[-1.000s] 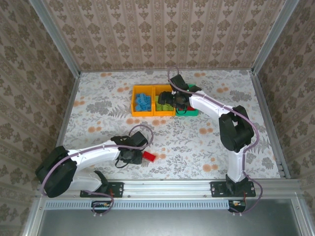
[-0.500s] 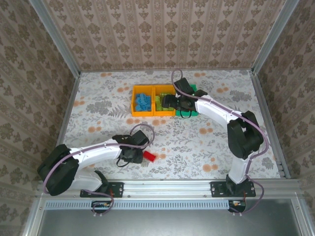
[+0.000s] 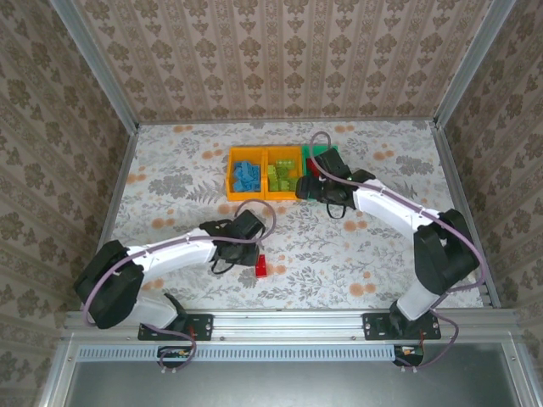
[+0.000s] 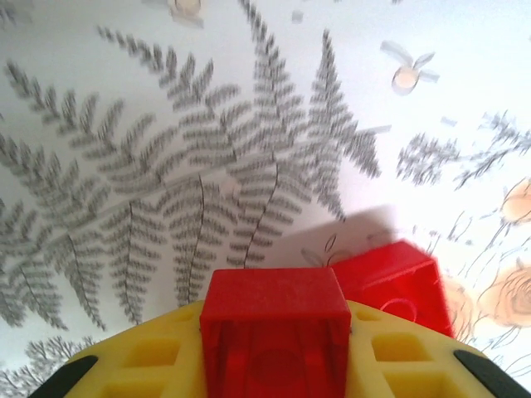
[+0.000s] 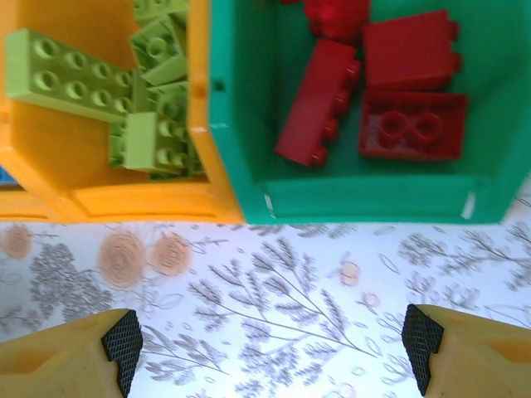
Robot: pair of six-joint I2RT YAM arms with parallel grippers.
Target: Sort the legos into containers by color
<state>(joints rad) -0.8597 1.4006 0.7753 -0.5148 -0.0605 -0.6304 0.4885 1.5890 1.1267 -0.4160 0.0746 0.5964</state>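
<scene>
left claw has just clamped a red lego low over the worktop, a second red lego beside it; right claw, open and empty, has backed off the green bin, clearing the drop.

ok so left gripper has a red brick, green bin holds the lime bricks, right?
No: the green bin holds red bricks; lime bricks are in the orange bin beside it (right wrist view). Left gripper does hold a red brick.

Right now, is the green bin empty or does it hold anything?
Not empty. In the right wrist view, the green bin holds several red bricks lying on its floor.
</scene>
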